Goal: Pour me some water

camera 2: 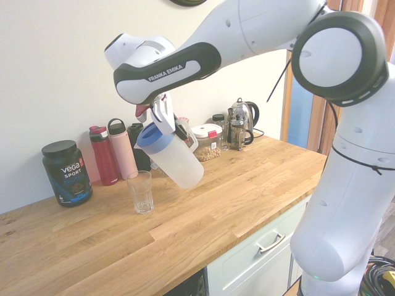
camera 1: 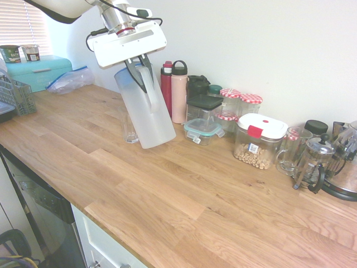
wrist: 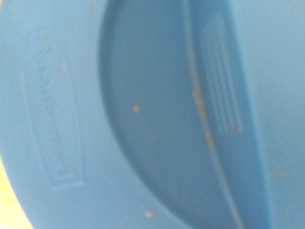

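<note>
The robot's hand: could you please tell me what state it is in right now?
Hand: closed on the handle of the tilted jug.

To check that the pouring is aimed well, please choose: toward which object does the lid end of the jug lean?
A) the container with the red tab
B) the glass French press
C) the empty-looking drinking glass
C: the jug is tilted in the claw, its blue lid leaning toward the drinking glass.
</note>
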